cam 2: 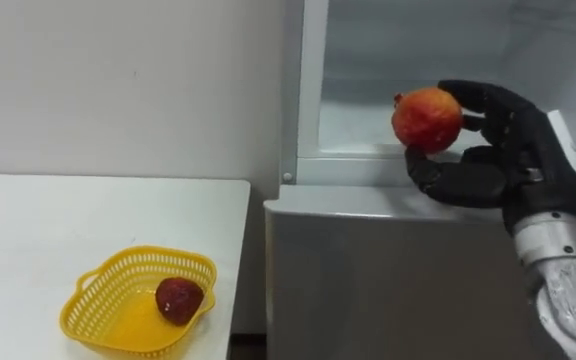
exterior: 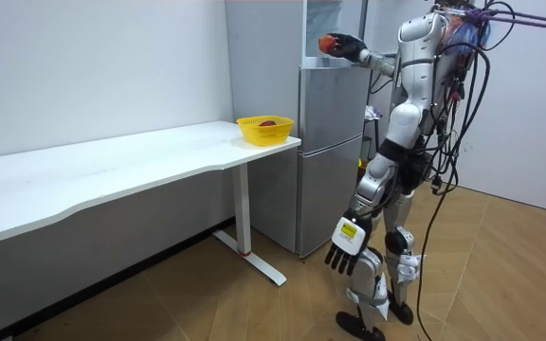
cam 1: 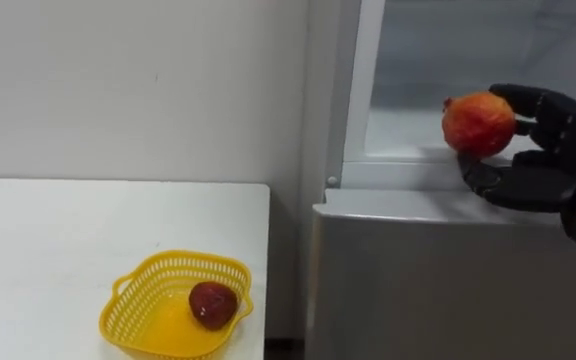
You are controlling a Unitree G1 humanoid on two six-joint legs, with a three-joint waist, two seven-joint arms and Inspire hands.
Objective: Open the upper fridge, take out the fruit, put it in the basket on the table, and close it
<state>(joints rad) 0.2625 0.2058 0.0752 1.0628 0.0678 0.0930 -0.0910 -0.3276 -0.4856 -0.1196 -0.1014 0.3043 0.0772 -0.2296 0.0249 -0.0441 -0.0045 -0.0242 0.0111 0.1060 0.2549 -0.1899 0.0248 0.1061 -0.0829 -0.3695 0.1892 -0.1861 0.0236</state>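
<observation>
At the open upper fridge's (cam 2: 388, 270) sill, the right hand (cam 2: 508, 160), arm raised, curls its fingers and thumb round a red-orange fruit (cam 2: 427, 118): retrieval in hand. Next, I judge, comes a carry to the yellow basket (cam 2: 98, 300) near the table's (cam 2: 68, 220) fridge-side corner. The left hand (exterior: 347, 248) hangs relaxed

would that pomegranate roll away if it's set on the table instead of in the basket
Probably: the pomegranate looks nearly round, so on the flat table it could roll, while the walls of the yellow basket would likely stop it. It seems firm, sitting undented in the right robot hand.
</observation>
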